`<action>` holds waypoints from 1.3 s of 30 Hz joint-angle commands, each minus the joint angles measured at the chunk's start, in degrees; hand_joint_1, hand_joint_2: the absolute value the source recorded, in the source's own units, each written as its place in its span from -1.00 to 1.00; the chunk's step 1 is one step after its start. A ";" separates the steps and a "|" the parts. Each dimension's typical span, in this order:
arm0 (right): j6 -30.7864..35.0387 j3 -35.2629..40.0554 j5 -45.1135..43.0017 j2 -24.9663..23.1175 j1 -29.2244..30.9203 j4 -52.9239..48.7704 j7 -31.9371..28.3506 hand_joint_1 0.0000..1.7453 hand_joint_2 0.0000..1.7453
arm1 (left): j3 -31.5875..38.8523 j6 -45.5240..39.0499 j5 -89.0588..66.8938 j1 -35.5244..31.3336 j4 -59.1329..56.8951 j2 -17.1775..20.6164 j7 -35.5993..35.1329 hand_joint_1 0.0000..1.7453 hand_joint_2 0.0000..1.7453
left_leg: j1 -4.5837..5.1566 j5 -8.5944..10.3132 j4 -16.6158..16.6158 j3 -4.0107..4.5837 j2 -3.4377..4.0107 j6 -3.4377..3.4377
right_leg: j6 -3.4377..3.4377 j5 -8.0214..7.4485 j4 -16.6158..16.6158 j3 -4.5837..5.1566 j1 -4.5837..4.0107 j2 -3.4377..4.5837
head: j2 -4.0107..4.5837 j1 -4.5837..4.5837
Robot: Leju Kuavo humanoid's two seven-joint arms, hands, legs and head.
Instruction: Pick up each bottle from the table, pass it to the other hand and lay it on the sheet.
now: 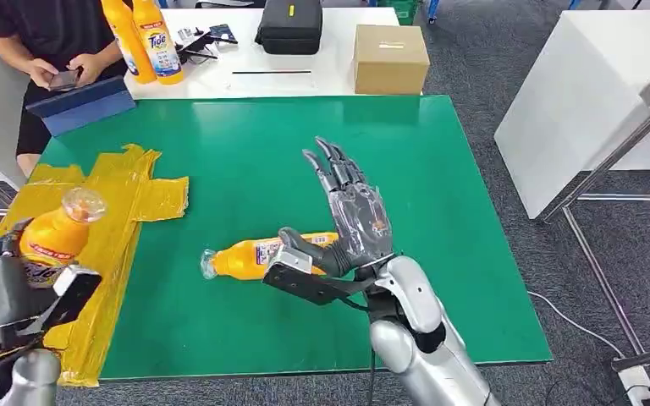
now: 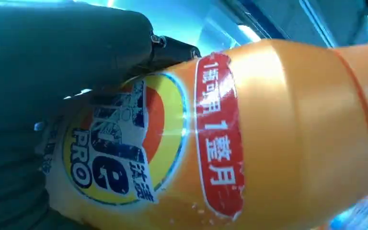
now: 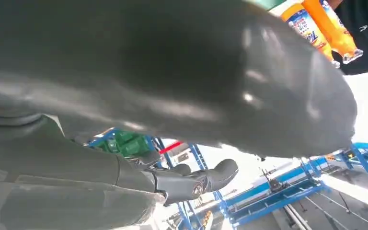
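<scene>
Bottles were the concern: the held bottle (image 1: 55,237), an orange detergent bottle with a clear cap, sat upright in the left hand (image 1: 4,292) above the near part of the yellow sheet (image 1: 127,203), at the near left corner of the green tabletop (image 1: 440,211). In the left wrist view its glossy labelled body (image 2: 249,134) lay against the dark fingers (image 2: 52,52), which were wrapped round its lower half. It looked like rigid plastic, smooth and probably slippery, with some weight if full; the fill could not be told. A grip round the wide labelled middle seemed safest, since the neck was narrow and the cap slick.

Further in, just right of the sheet, the second bottle (image 1: 258,256) lay on its side on the tabletop, cap pointing toward the sheet. The right hand (image 1: 347,224) stood over its base end, palm raised, fingers (image 1: 330,165) spread wide and pointing away from the robot, thumb low by the bottle; it held nothing. Whether the thumb touched the bottle could not be told. A round bottle lying so would likely roll if nudged, so a grasp across its middle appeared best.

Beyond the sheet, on a white table, stood two more orange bottles (image 1: 144,38).
</scene>
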State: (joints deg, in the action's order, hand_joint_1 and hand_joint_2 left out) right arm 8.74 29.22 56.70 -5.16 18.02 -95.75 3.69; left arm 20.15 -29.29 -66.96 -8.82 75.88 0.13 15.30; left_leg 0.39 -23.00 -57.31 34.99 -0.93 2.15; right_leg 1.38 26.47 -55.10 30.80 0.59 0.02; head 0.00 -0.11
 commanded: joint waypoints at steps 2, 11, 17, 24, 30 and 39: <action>-1.12 0.37 -0.16 -0.47 2.21 4.76 0.55 -1.00 -1.00 | -8.69 -5.26 -15.74 -9.09 -28.93 4.78 -8.16 1.00 1.00 | 0.02 -0.02 0.05 -0.21 0.07 -0.21 | -0.10 0.04 0.01 -0.21 0.01 -0.04 | 0.00 -0.02; -1.13 0.87 0.36 -0.91 2.19 7.31 0.01 -1.00 -1.00 | -11.70 -10.71 -19.79 -13.85 -44.14 5.27 -9.14 1.00 1.00 | 0.02 -0.01 0.05 -0.17 0.14 -0.16 | -0.07 0.01 0.03 -0.15 0.06 0.00 | 0.00 0.02; -1.30 0.18 1.13 -2.13 2.32 8.67 -0.91 -1.00 -1.00 | -11.87 -10.71 -16.64 -9.27 -35.59 4.54 -4.83 1.00 1.00 | 0.06 0.01 0.08 -0.25 0.08 -0.12 | -0.06 -0.03 -0.02 -0.20 0.09 0.05 | 0.00 0.00; -2.81 0.00 1.75 -3.05 2.93 9.89 -1.68 -1.00 -1.00 | -11.63 -10.32 -9.07 -8.74 -36.80 3.65 -1.02 -1.00 -1.00 | 0.05 0.08 0.07 -0.32 0.14 -0.26 | -0.06 -0.01 -0.12 -0.19 0.08 0.07 | 0.00 0.02; -3.66 -0.27 2.60 -3.38 2.89 10.56 -1.52 -1.00 -1.00 | -12.37 -9.07 -2.18 -7.39 -33.55 4.00 1.88 -1.00 -1.00 | 0.01 0.06 0.04 -0.31 0.19 -0.29 | -0.07 -0.02 -0.13 -0.19 0.05 0.11 | 0.00 0.02; -3.70 -0.25 2.76 -2.82 2.94 12.01 -1.69 -1.00 -1.00 | -12.56 -7.56 4.10 -2.88 -21.92 2.99 4.93 -1.00 -1.00 | 0.00 0.05 0.03 -0.28 0.22 -0.31 | -0.08 -0.01 -0.14 -0.14 0.04 0.11 | 0.00 0.00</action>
State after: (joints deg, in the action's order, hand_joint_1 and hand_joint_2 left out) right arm 5.25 29.40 59.47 -8.57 18.61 -88.52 2.30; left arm 8.68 -38.62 -67.78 -16.20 44.50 4.24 18.08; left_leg 0.40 -22.90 -57.30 34.82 -0.88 1.99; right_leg 1.36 26.46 -55.27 30.73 0.63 0.00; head 0.00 -0.11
